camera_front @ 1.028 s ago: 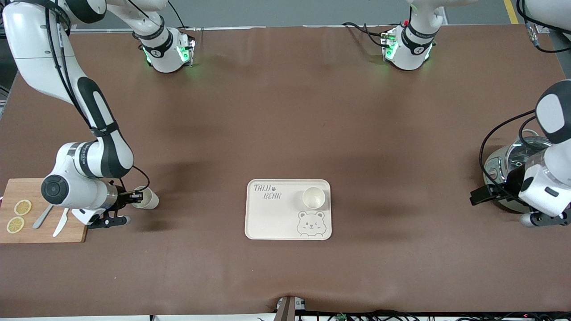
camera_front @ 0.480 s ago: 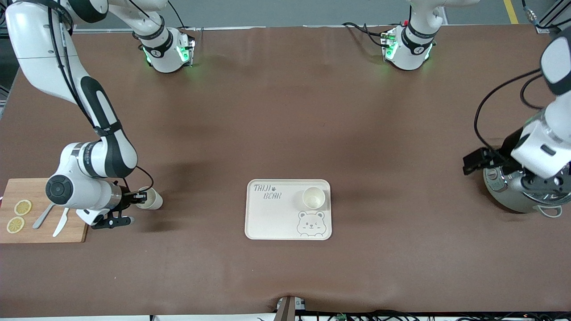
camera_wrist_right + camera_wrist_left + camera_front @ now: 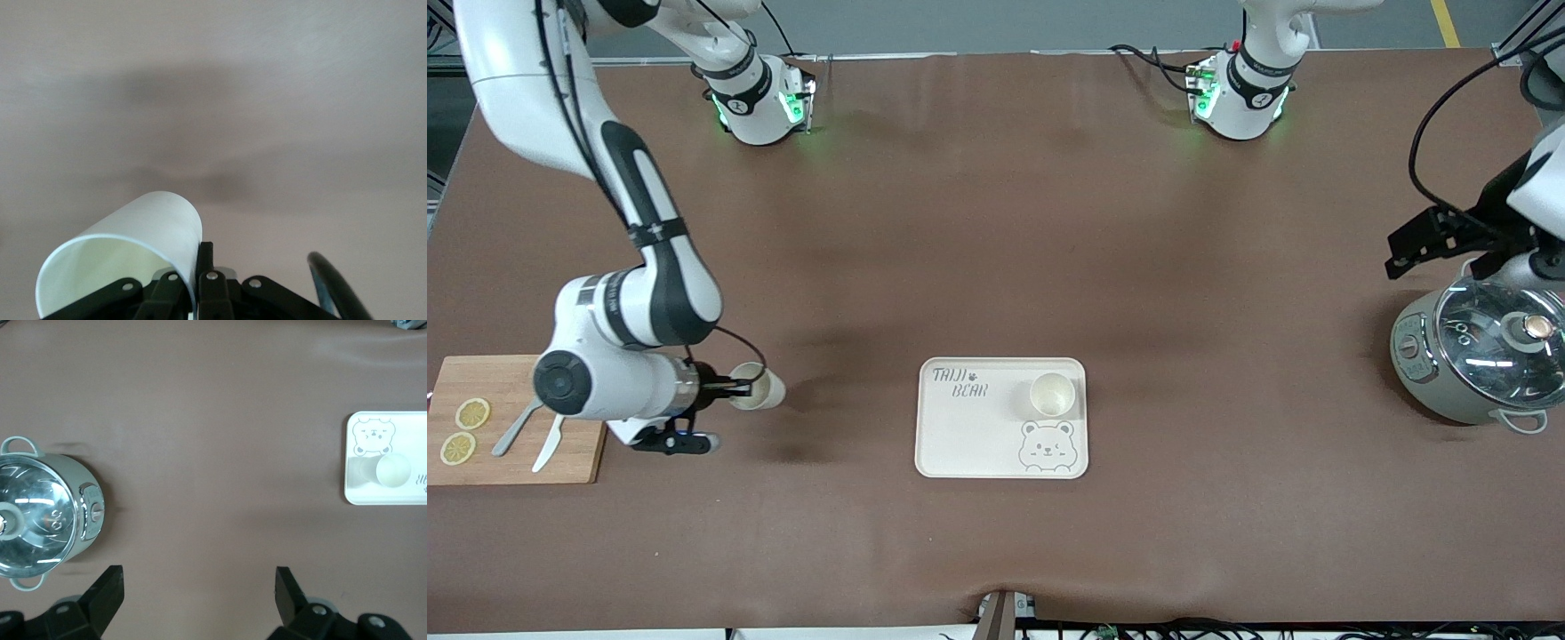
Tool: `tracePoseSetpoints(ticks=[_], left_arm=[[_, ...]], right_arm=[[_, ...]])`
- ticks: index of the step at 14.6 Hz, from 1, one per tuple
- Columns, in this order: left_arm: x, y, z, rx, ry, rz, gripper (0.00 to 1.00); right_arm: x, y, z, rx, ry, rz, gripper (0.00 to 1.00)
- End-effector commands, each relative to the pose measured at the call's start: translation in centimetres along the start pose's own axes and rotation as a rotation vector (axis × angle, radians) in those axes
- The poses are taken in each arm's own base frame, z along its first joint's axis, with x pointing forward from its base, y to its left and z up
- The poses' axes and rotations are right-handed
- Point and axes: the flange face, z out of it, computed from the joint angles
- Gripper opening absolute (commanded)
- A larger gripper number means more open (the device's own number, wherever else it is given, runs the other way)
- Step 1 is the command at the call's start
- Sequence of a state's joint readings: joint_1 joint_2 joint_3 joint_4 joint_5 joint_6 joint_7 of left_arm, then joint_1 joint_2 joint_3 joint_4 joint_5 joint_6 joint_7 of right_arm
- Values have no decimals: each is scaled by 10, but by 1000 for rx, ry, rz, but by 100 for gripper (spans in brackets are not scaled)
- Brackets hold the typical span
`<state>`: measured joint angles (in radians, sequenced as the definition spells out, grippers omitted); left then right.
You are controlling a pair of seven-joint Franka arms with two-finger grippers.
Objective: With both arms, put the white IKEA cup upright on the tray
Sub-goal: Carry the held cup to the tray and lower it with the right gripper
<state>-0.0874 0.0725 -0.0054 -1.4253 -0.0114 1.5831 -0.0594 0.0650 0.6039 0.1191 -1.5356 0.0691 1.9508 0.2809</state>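
Table: brown mat (image 3: pixel 996 249) covering the whole worktop
Right gripper (image 3: pixel 740 388): clamped on the rim of a white cup (image 3: pixel 758 388), cup tipped on its side, over bare mat beside the cutting board (image 3: pixel 507 444)
Left gripper (image 3: pixel 199 587): fingers spread wide, holding nothing, above the mat by the glass-lidded cooker (image 3: pixel 1485 356)
Tray (image 3: pixel 969 436): cream, bear drawing, toward the front camera, a second white cup (image 3: pixel 1052 394) upright on it
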Motion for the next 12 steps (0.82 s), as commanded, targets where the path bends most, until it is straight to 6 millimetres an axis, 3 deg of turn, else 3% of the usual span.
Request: tracePoseSetpoints(ticks=[1,5,9,12], left_arm=[[-30,-12,-18,-6,7,25,100],[-28,-13,-13,-14,-9,22,100],[-23,-25,-3,-12,-26,48,100],[-21,-30,6,-5,-52,95,100]], right_arm=[[-24,-68,-5,10,5,152,0],[-49,-149,-4,33,46,306,0],[-68,-221,11,96,107,445,0],[-76,-255,29,147,142,498,0]])
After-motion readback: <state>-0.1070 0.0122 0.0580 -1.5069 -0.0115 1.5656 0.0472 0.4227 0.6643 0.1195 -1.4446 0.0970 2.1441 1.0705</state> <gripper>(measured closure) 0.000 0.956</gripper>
